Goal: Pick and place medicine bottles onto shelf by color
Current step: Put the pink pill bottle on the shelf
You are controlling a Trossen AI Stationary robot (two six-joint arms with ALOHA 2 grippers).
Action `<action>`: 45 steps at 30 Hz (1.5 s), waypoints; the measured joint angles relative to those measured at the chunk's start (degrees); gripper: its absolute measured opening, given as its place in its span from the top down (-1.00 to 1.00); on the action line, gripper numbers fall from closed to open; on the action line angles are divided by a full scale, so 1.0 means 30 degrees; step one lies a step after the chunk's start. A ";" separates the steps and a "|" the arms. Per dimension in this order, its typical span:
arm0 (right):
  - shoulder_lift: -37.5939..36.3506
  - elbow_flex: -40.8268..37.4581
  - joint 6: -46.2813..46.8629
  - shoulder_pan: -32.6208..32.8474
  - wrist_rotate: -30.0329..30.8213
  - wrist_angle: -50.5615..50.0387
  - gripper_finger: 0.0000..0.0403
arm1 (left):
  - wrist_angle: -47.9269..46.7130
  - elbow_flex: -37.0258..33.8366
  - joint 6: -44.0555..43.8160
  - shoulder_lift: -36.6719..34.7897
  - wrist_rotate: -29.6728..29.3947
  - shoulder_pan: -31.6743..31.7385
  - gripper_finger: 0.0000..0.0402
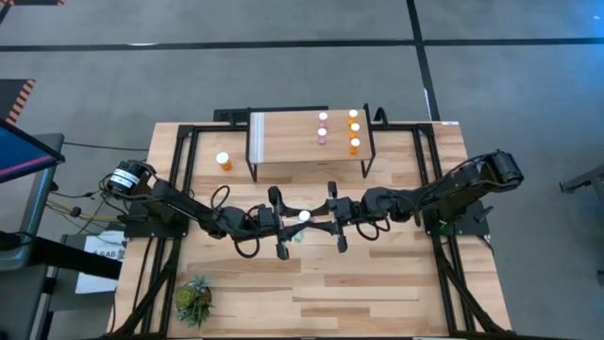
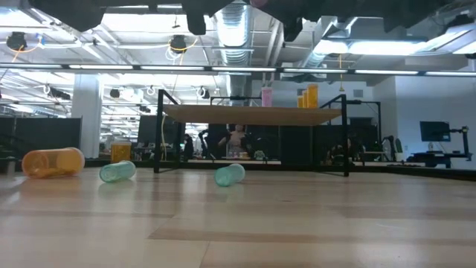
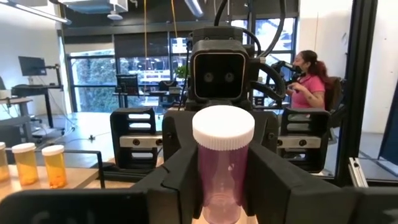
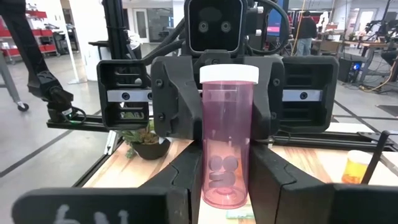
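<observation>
Right wrist view: the pink bottle (image 4: 225, 143) is standing upright in mid-air, white cap up, with its long axis running vertical. The high view is placing it above the middle of the counter (image 1: 377, 283), between the two arms. The right pincer (image 4: 225, 193) is pinching the bottle low on its body from one side. The left pincer (image 3: 222, 193) is facing it head-on from the opposite side, and its fingers (image 3: 180, 180) are lying against both flanks of the same bottle. Both pincers are thus gripping one bottle, nose to nose. The shelf (image 1: 283, 142) is sitting beyond them toward the far edge. It is carrying two pink bottles (image 1: 323, 126) in one row and orange ones (image 1: 354, 130) in the next. Neither arm is looking clearly nearer that pink row. In my judgement a handover is taking place, and the coming move is depending on one pincer letting go while the bottle is staying vertical.
</observation>
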 joint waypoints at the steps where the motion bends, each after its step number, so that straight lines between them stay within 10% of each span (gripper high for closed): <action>1: 0.0000 0.0000 0.0003 0.0000 0.0000 0.0000 0.44 | -0.0003 0.0000 0.0010 0.0000 0.0021 0.0000 0.50; 27: 0.0000 0.0000 0.0193 -0.0022 0.0050 -0.0118 0.02 | -0.0205 0.0000 0.0000 0.0010 0.0069 0.0000 0.53; 45: -0.3645 0.0066 0.1694 0.0022 0.2787 -0.7558 -0.29 | -0.4908 -0.0044 0.0799 -0.0998 -0.3558 -0.0277 0.53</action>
